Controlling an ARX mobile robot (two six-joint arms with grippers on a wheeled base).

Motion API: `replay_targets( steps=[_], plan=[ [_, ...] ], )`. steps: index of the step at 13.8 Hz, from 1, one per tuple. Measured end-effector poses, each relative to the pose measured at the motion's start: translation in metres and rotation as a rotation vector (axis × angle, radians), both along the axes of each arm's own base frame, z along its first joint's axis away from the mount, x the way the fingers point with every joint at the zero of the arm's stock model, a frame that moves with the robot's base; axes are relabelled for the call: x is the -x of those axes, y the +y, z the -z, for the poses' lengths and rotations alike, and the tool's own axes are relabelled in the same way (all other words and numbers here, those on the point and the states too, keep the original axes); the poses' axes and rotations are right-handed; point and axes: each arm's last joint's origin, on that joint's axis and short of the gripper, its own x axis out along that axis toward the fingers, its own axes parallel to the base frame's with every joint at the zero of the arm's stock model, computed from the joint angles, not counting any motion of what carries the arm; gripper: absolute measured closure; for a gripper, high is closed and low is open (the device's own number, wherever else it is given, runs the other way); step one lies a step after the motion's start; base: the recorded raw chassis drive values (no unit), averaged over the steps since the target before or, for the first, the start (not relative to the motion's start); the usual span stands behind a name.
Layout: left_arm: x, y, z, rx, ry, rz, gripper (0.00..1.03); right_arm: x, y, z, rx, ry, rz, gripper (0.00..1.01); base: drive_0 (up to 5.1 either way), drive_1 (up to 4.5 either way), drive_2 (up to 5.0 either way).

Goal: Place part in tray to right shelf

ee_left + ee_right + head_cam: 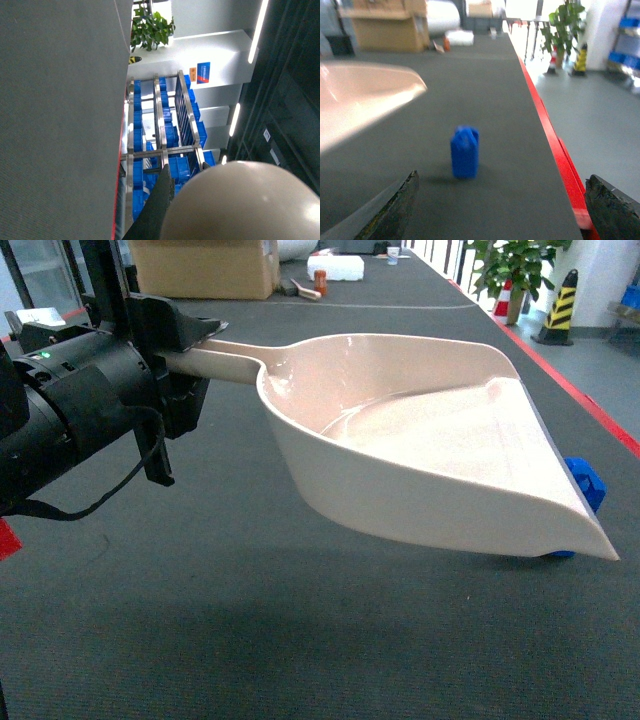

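Dark grey matting covers the long table (250,620), red-edged along its right side, with a cardboard box (205,267) at twelve o'clock. At nine o'clock the left gripper (185,350) is clamped on the handle of the beige tray (420,455), which hangs tilted above the mat. The blue part (465,152) stands upright on the table at about four o'clock (half hidden behind the tray's lip). The right gripper (500,210) is spread wide, holding nothing. Steel shelving with blue crates (165,145) shows beyond.

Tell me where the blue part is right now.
The blue part stands upright on the dark table, near its red right edge, just beyond the tray lip; the head view shows only a sliver behind it.
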Motion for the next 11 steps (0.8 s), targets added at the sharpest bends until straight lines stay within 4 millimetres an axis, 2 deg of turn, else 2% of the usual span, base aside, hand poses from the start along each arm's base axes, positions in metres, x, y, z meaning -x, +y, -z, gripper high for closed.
replay_targets(
  steps=[1,2,3,4,5,8,9,11],
  plan=[
    [-0.001,0.002,0.0,-0.001,0.005,-0.012,0.9,-0.004,-0.001,0.001,0.045,0.212,0.053,0.03,0.0,0.0,0.0],
    [0.0,0.001,0.0,0.003,-0.001,-0.005,0.9,-0.018,-0.004,0.0,0.053,0.291,0.065,0.03,0.0,0.0,0.0],
    [0.0,0.001,0.0,0.002,0.002,-0.006,0.9,-0.031,-0.006,-0.002,0.062,0.299,0.066,0.03,0.0,0.0,0.0],
    [0.0,0.001,0.0,0.001,0.004,-0.006,0.9,-0.054,-0.008,-0.008,0.071,0.309,0.039,0.03,0.0,0.0,0.0],
    [0.0,0.001,0.0,0.002,0.001,-0.006,0.9,-0.091,-0.01,-0.011,0.076,0.339,-0.014,0.03,0.0,0.0,0.0],
    [0.0,0.001,0.0,0.002,0.003,-0.006,0.9,-0.193,-0.008,0.005,0.092,0.538,-0.136,0.03,0.0,0.0,0.0],
    [0.0,0.001,0.0,0.002,0.003,-0.006,0.9,-0.2,-0.007,0.007,0.093,0.555,-0.149,0.03,0.0,0.0,0.0],
    [0.0,0.001,0.0,0.002,0.003,-0.006,0.9,-0.239,0.007,0.011,0.106,0.603,-0.25,0.03,0.0,0.0,0.0]
  ],
)
